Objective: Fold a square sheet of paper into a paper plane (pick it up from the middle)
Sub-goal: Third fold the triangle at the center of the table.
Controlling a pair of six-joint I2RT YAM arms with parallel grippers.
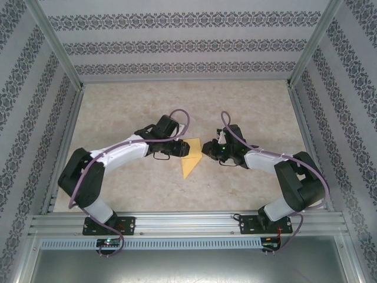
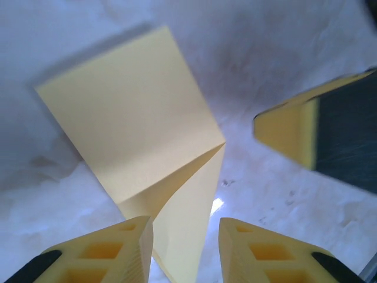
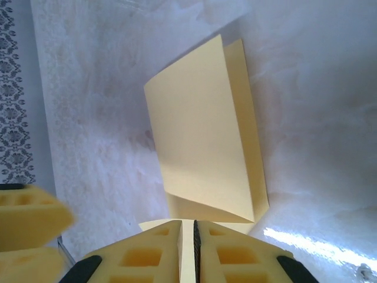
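Observation:
The square sheet of paper point(image 1: 189, 160) is yellow and folded over into a pointed, layered shape with a diagonal crease. It lies at the table's middle between both grippers. In the left wrist view the paper point(image 2: 135, 118) runs down between the fingers of my left gripper point(image 2: 185, 242), which stand apart and open. My left gripper point(image 1: 180, 148) is at the paper's left edge. My right gripper point(image 1: 205, 148) is at its right edge. In the right wrist view the right gripper point(image 3: 189, 247) is slightly open above a near edge of the paper point(image 3: 206, 130), and a thin strip shows between the pads.
The beige marbled table point(image 1: 129, 112) is boxed in by an aluminium frame and patterned walls point(image 1: 177, 44). One yellow finger point(image 2: 294, 132) of the right gripper shows at the right of the left wrist view. The left gripper's yellow fingers point(image 3: 29, 221) show at the lower left of the right wrist view.

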